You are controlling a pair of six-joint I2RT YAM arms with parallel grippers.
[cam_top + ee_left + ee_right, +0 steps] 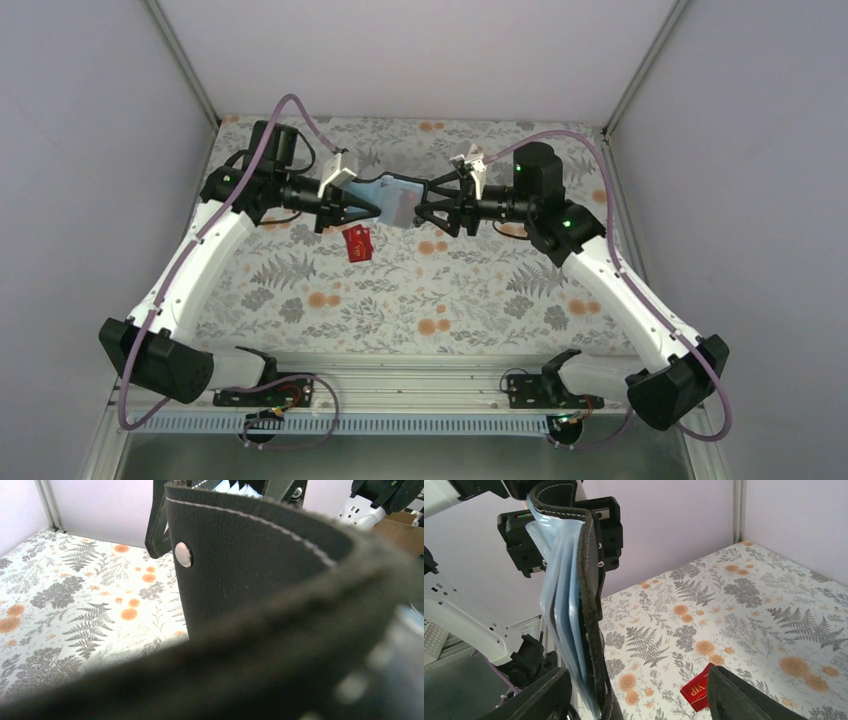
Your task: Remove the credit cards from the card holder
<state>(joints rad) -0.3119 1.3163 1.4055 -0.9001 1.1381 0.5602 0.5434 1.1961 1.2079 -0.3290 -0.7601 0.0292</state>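
**Card holder held in the air, two cards on the desk**

The card holder [260,575] fills the left wrist view. Its black outer face and snap stud [183,554] sit almost against the lens.

1. Left: the left pincer [368,207] pinches the holder by one edge. The holder is held clear of the desk [480,290], with its light blue inner face turned up toward the top camera.
2. Centre: two overlapping red credit cards lie flat on the desk just below the holder, touching neither arm. In the right wrist view the holder hangs open and shows blue pocket layers. Whether any cards remain inside cannot be told.
3. Right: the right pincer [423,208] is spread wide at the free end of the holder. The holder's edge lies between the fingers, close to one of them, and nothing is gripped.

Probable faults from this position:

- The right pincer may close on the blue lining or the black cover instead of a card, because the pocket layers lie close together.
- A pull from the right may drag the holder out of the left pincer, since the grip covers one edge only.
- The two pincers stand nearly tip to tip, so any further advance risks finger contact.
- A released card may land on the cards already on the desk.
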